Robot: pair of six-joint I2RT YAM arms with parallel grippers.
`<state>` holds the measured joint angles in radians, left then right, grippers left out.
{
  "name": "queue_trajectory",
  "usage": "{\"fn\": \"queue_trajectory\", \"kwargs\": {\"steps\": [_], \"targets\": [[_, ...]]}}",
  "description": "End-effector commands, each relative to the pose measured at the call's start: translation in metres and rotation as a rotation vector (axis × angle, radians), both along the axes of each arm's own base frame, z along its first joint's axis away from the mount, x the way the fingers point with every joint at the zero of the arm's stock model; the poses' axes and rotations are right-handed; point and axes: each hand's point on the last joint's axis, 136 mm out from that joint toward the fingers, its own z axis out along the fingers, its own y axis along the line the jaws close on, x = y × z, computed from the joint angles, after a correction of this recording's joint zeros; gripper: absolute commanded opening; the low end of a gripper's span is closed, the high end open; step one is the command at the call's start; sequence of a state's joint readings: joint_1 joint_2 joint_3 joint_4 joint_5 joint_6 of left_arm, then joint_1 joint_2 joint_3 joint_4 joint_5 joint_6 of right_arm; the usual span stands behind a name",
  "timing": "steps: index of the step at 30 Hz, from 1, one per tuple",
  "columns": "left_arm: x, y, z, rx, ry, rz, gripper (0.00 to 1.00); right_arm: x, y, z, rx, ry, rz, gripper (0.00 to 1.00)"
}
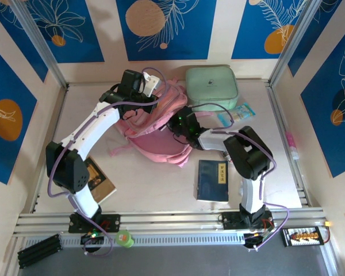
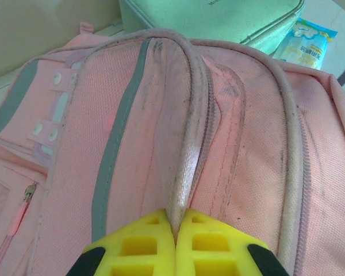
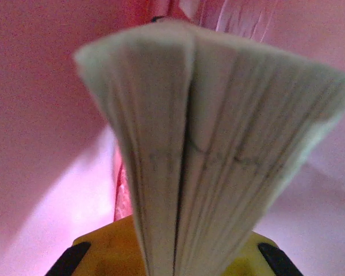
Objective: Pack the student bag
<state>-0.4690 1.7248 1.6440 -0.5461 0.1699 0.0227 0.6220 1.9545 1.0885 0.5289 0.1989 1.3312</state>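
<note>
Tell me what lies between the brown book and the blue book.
Nothing; the top view shows bare table between the brown book and the blue book.

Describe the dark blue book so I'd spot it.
Find the big soft pink fabric backpack mid-table. Nearer the arm bases, by the right arm, lies a flat dark blue rectangular book. Its pale label strip separates it from the brown book at left.

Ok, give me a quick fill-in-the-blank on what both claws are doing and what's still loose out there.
1. The left claw pinches the zipper rim of the ____ backpack.
2. The right claw holds a book, its pages fanned, ____ the backpack.
3. The loose book nearest the right claw has a ____ cover.
Missing words: pink; inside; blue.
</note>
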Motion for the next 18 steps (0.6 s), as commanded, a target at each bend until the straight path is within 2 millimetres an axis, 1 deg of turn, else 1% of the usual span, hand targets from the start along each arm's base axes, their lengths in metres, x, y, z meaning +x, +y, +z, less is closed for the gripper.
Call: {"fn": "queue_trajectory", "kwargs": {"steps": [1, 6, 8, 9, 12, 14, 16, 18], "targets": [[0.000, -0.017, 0.062, -0.134, -0.141, -0.046, 0.00, 0.025, 0.010, 0.033, 0.122, -0.081, -0.075, 0.00], [0.000, -0.020, 0.060, -0.141, -0.128, -0.056, 0.00, 0.031, 0.018, 0.012, 0.125, -0.010, -0.104, 0.01], [0.000, -0.020, 0.059, -0.141, -0.128, -0.055, 0.00, 0.036, 0.022, 0.005, 0.140, 0.019, -0.108, 0.03], [0.001, -0.020, 0.058, -0.139, -0.127, -0.055, 0.00, 0.036, 0.024, -0.002, 0.145, 0.047, -0.111, 0.04], [0.000, -0.021, 0.056, -0.137, -0.123, -0.057, 0.00, 0.034, 0.029, -0.016, 0.120, 0.133, -0.140, 0.08], [0.002, -0.020, 0.056, -0.138, -0.123, -0.050, 0.00, 0.034, 0.033, -0.019, 0.106, 0.156, -0.139, 0.13], [0.003, -0.020, 0.054, -0.138, -0.120, -0.046, 0.00, 0.034, 0.037, -0.018, 0.119, 0.162, -0.120, 0.23], [0.004, -0.018, 0.051, -0.132, -0.117, -0.035, 0.00, 0.031, 0.033, -0.019, 0.140, 0.169, -0.098, 0.31]]}}
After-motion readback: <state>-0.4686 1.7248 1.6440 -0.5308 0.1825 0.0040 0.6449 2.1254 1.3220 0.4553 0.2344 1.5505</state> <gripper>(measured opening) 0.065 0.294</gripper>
